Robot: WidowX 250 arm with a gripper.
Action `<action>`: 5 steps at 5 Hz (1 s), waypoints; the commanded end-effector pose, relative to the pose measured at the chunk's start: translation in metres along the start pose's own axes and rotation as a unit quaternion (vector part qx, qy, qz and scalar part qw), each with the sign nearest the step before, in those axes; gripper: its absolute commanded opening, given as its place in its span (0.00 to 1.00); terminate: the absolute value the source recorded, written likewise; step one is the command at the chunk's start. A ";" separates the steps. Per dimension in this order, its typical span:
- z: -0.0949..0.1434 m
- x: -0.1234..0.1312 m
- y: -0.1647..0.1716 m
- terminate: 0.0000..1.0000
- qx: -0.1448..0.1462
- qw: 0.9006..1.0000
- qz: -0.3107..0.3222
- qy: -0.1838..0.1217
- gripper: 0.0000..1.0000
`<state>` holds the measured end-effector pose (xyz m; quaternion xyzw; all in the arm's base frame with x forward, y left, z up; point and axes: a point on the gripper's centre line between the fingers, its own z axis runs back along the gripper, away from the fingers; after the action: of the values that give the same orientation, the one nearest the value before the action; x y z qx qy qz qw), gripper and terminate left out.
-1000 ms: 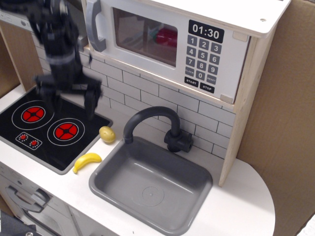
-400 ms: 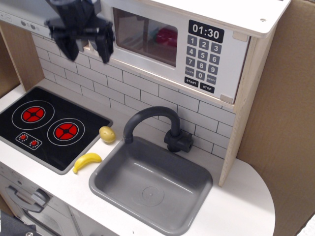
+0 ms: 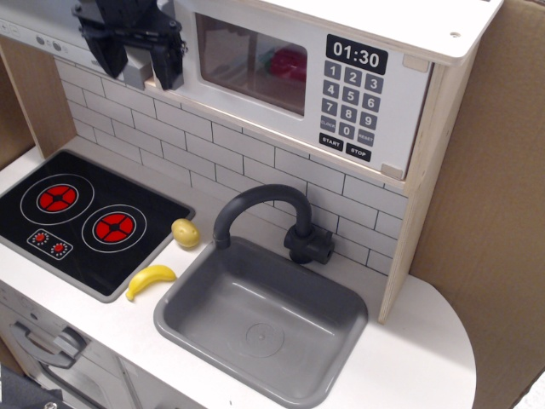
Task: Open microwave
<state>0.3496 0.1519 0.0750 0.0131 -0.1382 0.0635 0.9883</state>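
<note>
The toy microwave [image 3: 255,68] sits at the top, its white door shut, with a clear window, a black clock [image 3: 356,54] reading 01:30 and a dark keypad [image 3: 347,106]. A red thing shows inside behind the window. My black gripper [image 3: 139,73] is at the top left, at the door's left edge, with its fingers [image 3: 168,70] spread and pointing down. The right finger lies over the spot of the grey door handle, which is mostly hidden behind it. I cannot tell whether the fingers touch the handle. Nothing is held.
A black stove top [image 3: 85,223] with red burners lies at the left. A lemon [image 3: 186,232] and a banana [image 3: 151,279] lie beside the grey sink [image 3: 336,294] with its dark faucet [image 3: 255,204]. A grey range hood [image 3: 34,21] is at the top left. Cardboard stands at the right.
My gripper has risen from above the stove up to the microwave door's left edge and has shifted slightly up and left in the last moment. The door has stayed shut.
</note>
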 end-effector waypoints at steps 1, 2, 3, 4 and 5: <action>0.021 0.015 0.003 0.00 -0.003 0.999 -0.015 -0.046 1.00; 0.021 0.019 0.000 0.00 -0.026 0.998 -0.020 -0.047 1.00; 0.020 0.025 -0.002 0.00 -0.025 0.998 -0.022 -0.057 1.00; 0.019 0.029 -0.001 0.00 -0.027 0.998 -0.022 -0.055 0.00; 0.020 0.028 -0.002 0.00 -0.021 0.997 -0.035 -0.064 0.00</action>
<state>0.3700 0.1528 0.0796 -0.0125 -0.1752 0.0306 0.9840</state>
